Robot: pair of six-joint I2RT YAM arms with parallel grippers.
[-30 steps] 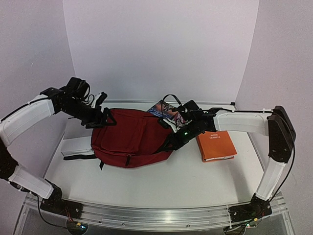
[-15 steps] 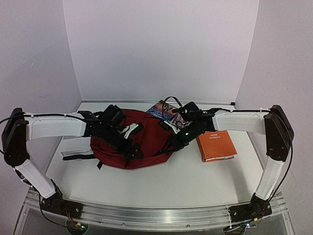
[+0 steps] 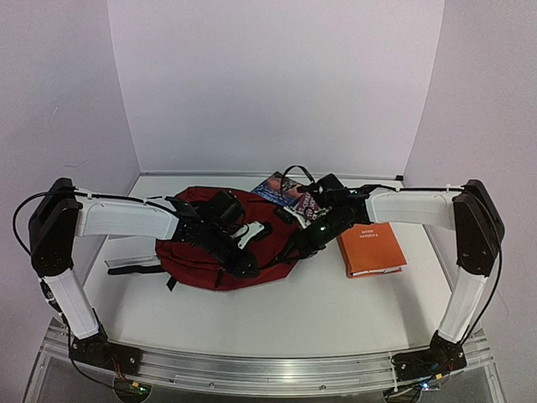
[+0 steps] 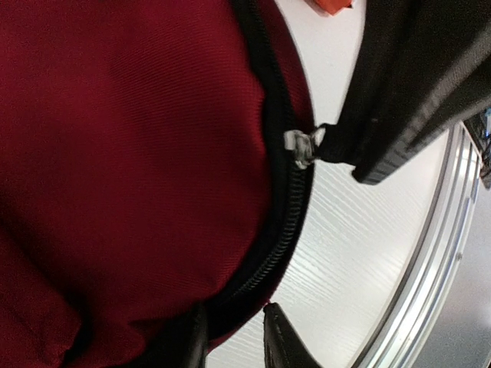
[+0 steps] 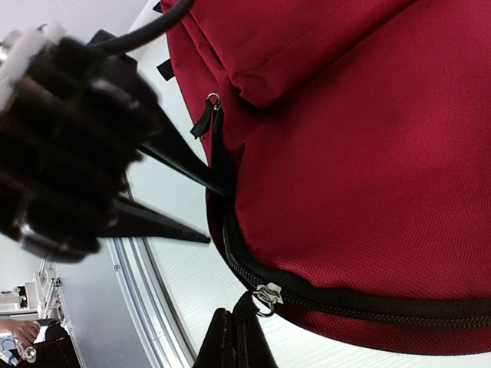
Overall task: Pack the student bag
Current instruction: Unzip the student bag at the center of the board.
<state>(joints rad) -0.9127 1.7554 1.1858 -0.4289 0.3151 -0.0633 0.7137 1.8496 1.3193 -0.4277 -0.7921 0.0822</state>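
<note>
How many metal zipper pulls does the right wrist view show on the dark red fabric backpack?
2 on the backpack: the front-pocket pull at upper left, and the main-zip pull at bottom, pinched by the right gripper. Others may be hidden.

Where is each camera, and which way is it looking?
Top camera: high behind the arms, looking down at the student bag; left arm and right arm show.
Left wrist: on the left arm, facing the bag's zip edge; the left fingers show.
Right wrist: on the right arm, facing the zip pull; the shut right fingers show.
Both wrist views share that zip pull.
</note>
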